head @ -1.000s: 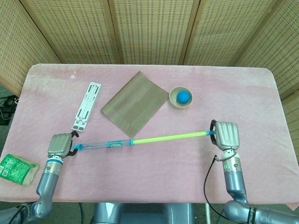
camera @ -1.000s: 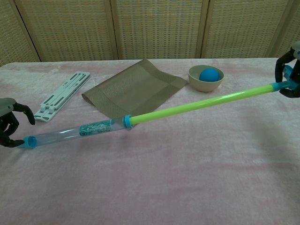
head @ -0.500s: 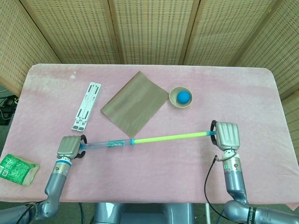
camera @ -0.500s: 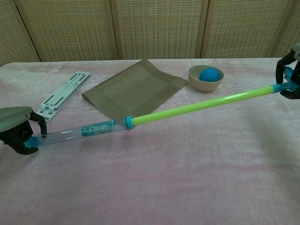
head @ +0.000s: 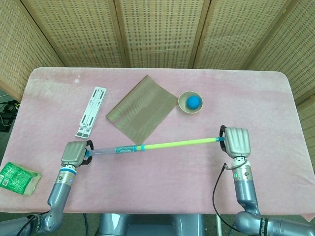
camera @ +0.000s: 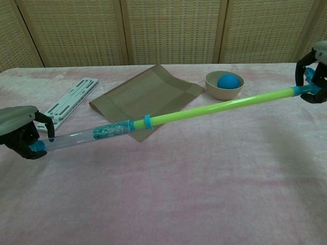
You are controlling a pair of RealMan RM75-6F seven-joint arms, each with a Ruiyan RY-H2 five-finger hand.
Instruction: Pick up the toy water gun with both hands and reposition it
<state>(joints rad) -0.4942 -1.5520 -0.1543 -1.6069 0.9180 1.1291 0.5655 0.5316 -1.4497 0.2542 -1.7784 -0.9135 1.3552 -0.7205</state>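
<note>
**Toy water gun held at both ends**

The toy water gun (camera: 153,120), a long tube with a clear barrel, a blue collar and a lime-green plunger rod, now slants over the pink cloth-covered table (head: 162,172), spanning the front half from near the left edge toward the right. A second ago its clear end lay on the cloth with the left hand (camera: 23,139) only just touching the blue cap; that hand has since closed round the barrel end but hardly raised it, so the tube slopes up toward the right above the near corner of the brown woven placemat (head: 141,109). The right hand (head: 235,141) keeps its fingers curled round the blue tip of the green rod. The rod also looks pushed further into the barrel, the collar sitting nearer the middle. With both ends gripped, the grasp appears done; carrying it to a new spot remains.
</note>
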